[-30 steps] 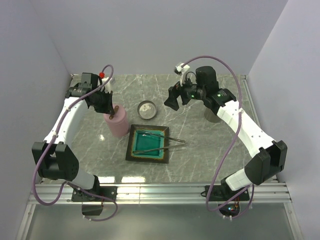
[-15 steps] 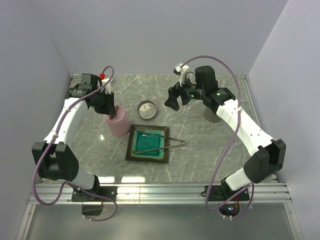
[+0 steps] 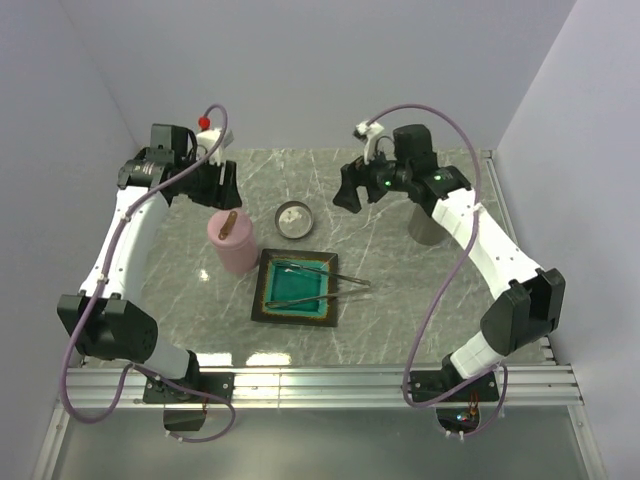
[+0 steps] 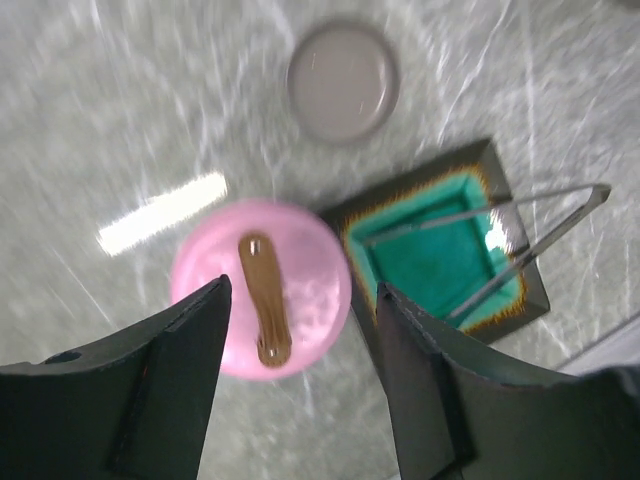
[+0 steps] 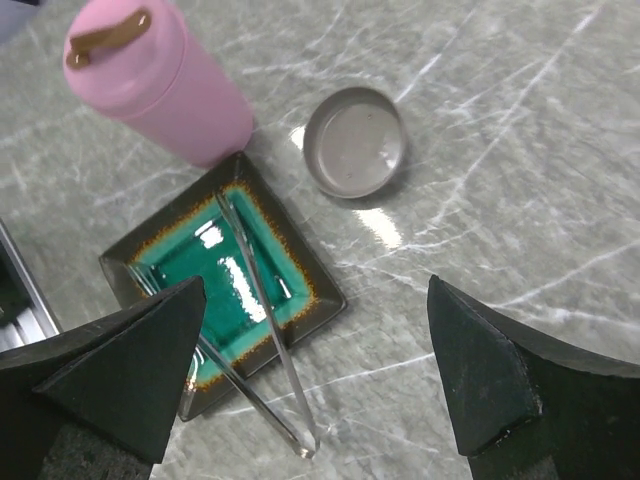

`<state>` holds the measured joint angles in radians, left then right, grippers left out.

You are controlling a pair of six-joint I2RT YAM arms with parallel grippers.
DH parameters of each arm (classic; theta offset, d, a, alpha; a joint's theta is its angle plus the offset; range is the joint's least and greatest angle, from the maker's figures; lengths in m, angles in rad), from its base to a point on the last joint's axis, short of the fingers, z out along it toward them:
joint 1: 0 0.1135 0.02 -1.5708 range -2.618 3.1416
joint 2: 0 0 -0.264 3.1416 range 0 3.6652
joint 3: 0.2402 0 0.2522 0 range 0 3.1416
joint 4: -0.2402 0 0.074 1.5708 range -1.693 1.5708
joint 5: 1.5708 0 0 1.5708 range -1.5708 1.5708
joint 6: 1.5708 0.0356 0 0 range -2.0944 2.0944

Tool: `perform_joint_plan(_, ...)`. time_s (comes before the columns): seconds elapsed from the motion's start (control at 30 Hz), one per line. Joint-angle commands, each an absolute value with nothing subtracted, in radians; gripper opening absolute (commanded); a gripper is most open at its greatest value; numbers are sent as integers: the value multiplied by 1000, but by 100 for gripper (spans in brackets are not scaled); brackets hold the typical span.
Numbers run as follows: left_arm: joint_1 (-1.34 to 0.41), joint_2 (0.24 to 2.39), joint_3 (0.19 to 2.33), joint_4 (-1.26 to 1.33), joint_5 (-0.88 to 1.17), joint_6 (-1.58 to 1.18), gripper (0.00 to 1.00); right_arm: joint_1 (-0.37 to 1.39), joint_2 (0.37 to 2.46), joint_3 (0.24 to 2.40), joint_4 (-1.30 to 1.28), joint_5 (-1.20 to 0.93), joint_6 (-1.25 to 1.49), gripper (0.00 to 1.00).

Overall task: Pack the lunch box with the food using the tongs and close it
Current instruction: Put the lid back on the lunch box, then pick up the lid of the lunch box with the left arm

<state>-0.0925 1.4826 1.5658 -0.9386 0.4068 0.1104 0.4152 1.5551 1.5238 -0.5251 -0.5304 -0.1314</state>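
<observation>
Looking down from above, we see the lunch box [image 3: 233,245] standing upright on the table [image 3: 400,300], just beside the left corner of the square dark plate [image 3: 262,305] with its green middle. Its pink lid [image 4: 315,285] sits on top, the brown strap [image 4: 264,300] lying across it. Our left gripper [image 4: 300,295] hangs above the lunch box with its jaws apart, holding nothing and well clear of the lid; from the left wrist we see the lid framed between the two fingers. The tongs [image 3: 360,282] lie across the plate, their open ends over the green middle and their joined end poking out past the plate's right edge. A small round grey dish [image 3: 293,217] sits on the table just beyond the plate. Our right gripper [image 3: 350,198] hovers over the far part of the table, near the dish, with its jaws spread wide and nothing between them.
</observation>
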Motion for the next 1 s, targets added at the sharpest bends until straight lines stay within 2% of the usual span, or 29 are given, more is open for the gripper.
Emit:
perform_joint_plan(0.0,-132,1473,1664,-891,449,179,65,338,1554,1595,-537,-583,-74,98)
perform_joint_plan(0.27,-353,1552,1589,-706,362,193,60,131,1500,1533,-569,-744,24,99)
perform_joint_plan(0.53,-558,1785,1606,-632,97,241,57,-64,1393,1433,-641,-801,34,100)
perform_joint_plan(0.73,-591,1968,1744,-656,20,183,55,-94,1290,1348,-603,-762,43,100)
perform_joint_plan(0.97,-612,2068,1804,-646,3,132,54,-104,1285,1342,-595,-765,52,100)
